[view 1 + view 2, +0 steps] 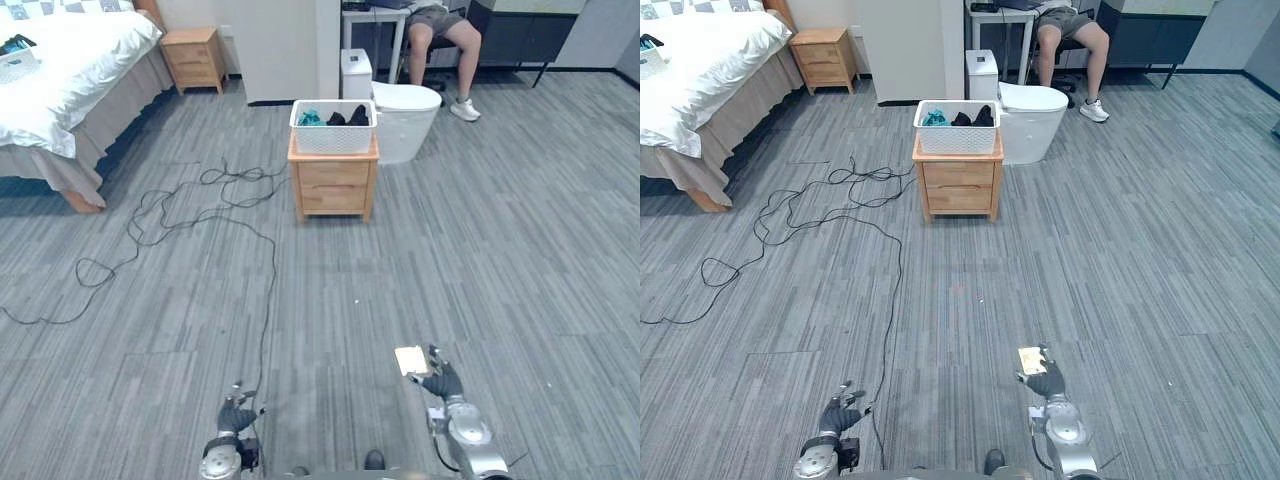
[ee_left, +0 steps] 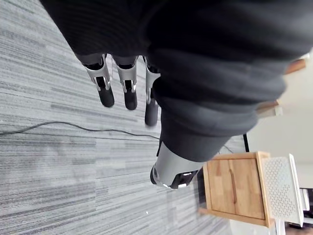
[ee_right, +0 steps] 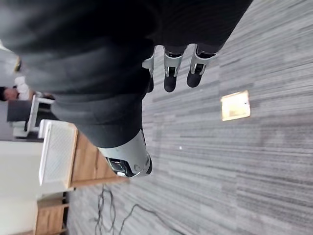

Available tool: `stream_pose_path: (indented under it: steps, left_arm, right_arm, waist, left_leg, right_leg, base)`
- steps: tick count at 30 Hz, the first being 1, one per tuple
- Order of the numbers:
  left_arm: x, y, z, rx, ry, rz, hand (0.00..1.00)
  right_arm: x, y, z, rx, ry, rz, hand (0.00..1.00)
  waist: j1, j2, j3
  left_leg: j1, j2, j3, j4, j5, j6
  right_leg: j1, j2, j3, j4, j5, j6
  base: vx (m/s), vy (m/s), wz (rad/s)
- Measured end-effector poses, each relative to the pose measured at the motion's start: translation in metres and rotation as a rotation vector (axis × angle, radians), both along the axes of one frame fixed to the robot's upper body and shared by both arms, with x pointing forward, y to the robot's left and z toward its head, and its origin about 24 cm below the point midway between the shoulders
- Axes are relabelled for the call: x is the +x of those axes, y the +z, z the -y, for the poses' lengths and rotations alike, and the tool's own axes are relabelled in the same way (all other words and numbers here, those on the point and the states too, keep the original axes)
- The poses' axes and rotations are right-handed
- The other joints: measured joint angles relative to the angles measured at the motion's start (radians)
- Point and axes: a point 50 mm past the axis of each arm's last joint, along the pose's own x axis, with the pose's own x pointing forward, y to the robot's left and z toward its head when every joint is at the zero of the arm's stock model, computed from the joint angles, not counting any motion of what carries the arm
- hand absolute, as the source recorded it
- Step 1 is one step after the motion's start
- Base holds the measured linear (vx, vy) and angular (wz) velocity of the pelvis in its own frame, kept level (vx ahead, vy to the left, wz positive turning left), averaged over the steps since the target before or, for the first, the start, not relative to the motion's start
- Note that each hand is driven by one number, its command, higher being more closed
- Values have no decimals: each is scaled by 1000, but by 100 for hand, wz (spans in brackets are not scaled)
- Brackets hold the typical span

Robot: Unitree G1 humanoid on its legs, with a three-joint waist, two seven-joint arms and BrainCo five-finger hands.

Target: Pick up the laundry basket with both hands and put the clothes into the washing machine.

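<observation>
The white laundry basket with its clothes stands flush to the edges of a small wooden cabinet, a white toilet just behind it. A wide stretch of grey floor lies between it and the left hand and right hand. Both hang low with fingers loosely straight, holding nothing.

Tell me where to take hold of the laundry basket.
Grip the basket by its top rim, left hand at the left end, right hand at the right, coming from the front: it sits upright on the wooden cabinet, toilet close behind.
</observation>
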Motion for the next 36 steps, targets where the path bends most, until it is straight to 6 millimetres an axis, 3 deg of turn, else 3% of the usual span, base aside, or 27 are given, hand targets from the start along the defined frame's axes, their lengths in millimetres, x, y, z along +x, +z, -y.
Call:
stream_pose_path:
  steps: [12,20,24,26,30,32,33,36]
  left_arm:
    - [-6,-1,-7,1,47,-7,0]
    - [-7,2,-6,-3,49,9,0]
    - [-2,6,-5,-3,47,41,0]
    - [2,10,-5,-1,45,66,0]
    - [4,15,-7,4,46,92,0]
    - [4,15,-7,-4,51,92,0]
    - [8,16,-8,-1,46,101,0]
    - [12,17,-9,-3,47,106,0]
  right_arm:
    - [-12,-4,23,60,-184,-18,0]
    - [-16,-7,21,117,-266,-7,0]
    - [-15,-6,21,120,-273,-3,0]
    - [-6,-4,20,117,-277,11,0]
    - [6,1,13,124,-234,37,0]
    - [9,1,6,125,-199,34,0]
    - [10,0,1,132,-178,29,0]
    - [15,4,-4,123,-136,43,0]
  waist:
    - [0,-9,4]
    - [1,-24,13]
    - [3,-25,15]
    - [8,-17,23]
    - [9,-15,51]
    - [8,-10,65]
    - [1,-14,82]
    - [-1,-3,97]
  left_leg:
    - [-2,-12,-19,0,4,6]
    - [-11,-17,-18,-2,3,7]
    - [-59,-17,-4,38,-21,27]
    - [-99,-9,25,105,-66,30]
    - [-121,-10,74,245,-194,48]
    - [-93,-11,77,254,-225,64]
    - [-60,-10,76,251,-238,75]
    - [-6,27,82,237,-255,54]
  right_leg:
    - [5,-12,-27,3,-4,6]
    - [-3,-17,-29,3,-8,10]
    - [-37,-21,-18,7,-19,26]
    - [-91,-24,13,78,-52,33]
    - [-231,-65,59,429,-222,67]
    - [-313,-93,25,626,-228,68]
    - [-366,-108,-3,728,-260,73]
    - [-434,-94,-72,627,-281,55]
  base:
    - [-11,7,4]
    - [-71,-6,1]
    - [-35,-2,-7]
    - [16,32,-38]
    - [52,69,-42]
    - [140,89,-21]
    - [193,58,-8]
    - [377,14,-4]
